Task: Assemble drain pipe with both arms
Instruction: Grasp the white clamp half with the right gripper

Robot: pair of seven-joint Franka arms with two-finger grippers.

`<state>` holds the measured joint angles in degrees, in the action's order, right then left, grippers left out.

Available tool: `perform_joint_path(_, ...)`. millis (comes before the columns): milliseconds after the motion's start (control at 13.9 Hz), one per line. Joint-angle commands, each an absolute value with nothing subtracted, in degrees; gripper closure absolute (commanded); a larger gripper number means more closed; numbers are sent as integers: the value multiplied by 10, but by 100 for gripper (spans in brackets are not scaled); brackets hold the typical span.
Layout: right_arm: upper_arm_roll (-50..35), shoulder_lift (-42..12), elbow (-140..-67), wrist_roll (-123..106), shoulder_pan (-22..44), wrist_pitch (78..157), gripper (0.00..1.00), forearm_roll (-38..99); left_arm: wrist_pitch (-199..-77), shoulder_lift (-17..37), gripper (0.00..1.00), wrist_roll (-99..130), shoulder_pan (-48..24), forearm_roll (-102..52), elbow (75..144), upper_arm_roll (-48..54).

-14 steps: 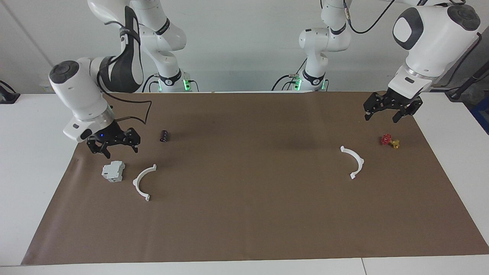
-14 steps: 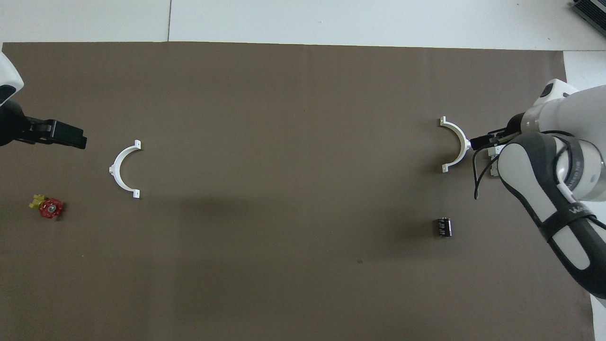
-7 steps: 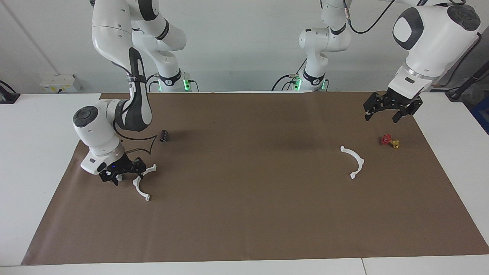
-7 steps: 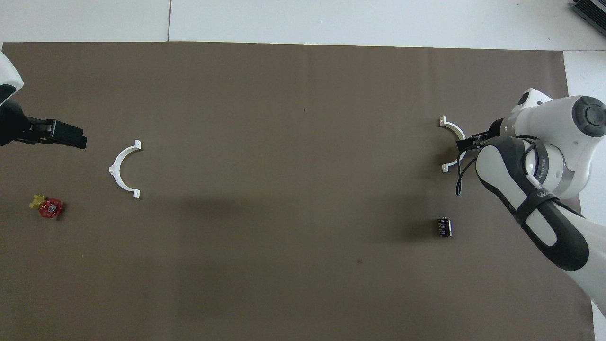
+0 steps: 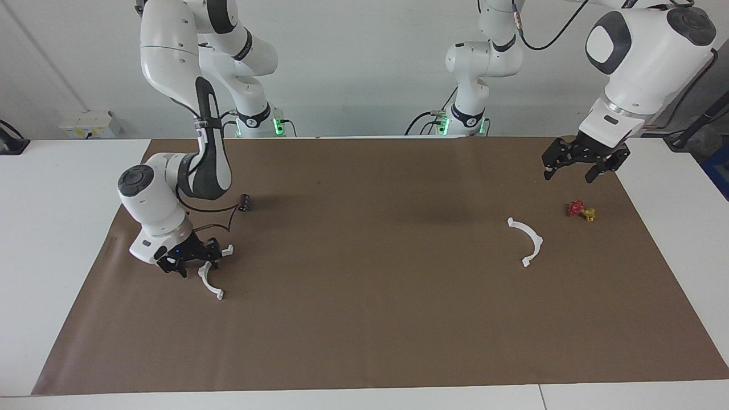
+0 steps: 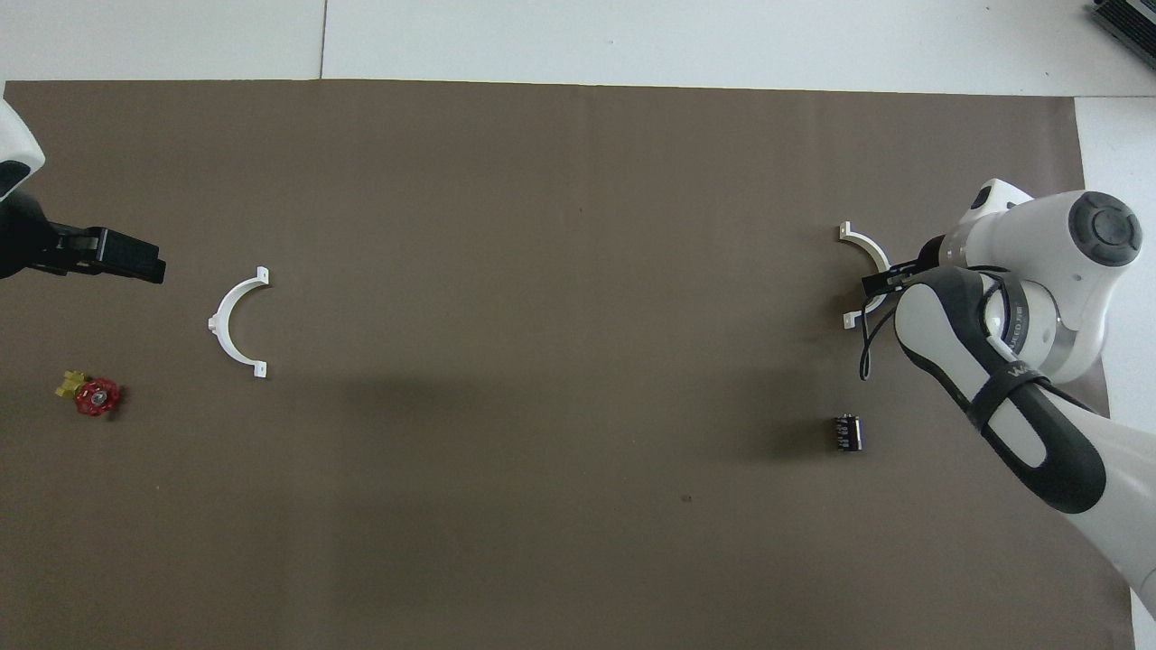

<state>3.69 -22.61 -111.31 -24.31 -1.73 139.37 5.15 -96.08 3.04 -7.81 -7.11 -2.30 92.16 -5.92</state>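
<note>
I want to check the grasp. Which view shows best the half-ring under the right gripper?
The facing view: the half-ring shows both ends, with the right gripper low at its middle. In the overhead view the arm covers much of it.

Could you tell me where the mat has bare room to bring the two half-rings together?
The mat's middle, between the two half-rings, is bare. The right gripper crowds its half-ring. The red-and-yellow valve lies off to the side of the left gripper.

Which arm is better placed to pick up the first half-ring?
Right. The right pincer is down at the half-ring at its middle; the left pincer hangs high over the mat.
</note>
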Motion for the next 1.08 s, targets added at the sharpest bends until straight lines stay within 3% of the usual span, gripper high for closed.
perform_joint_path(0,35,-221,-1128,-258,-21,1404,31,67,-962,18,0,-71,-75,-32,933,-63)
perform_joint_path(144,35,-221,-1126,-253,-21,1402,100,67,-962,18,0,-71,-75,-32,933,-63)
perform_joint_path(575,33,-215,-1108,-153,-13,1391,100,67,-962,18,0,-71,-75,-32,933,-63)
perform_joint_path(790,32,-192,-1073,-49,3,1328,100,66,-962,17,0,-72,-75,-32,933,-63)
perform_joint_path(1006,32,-171,-1067,124,67,1312,100,62,-962,17,0,-72,-75,-32,934,-63)
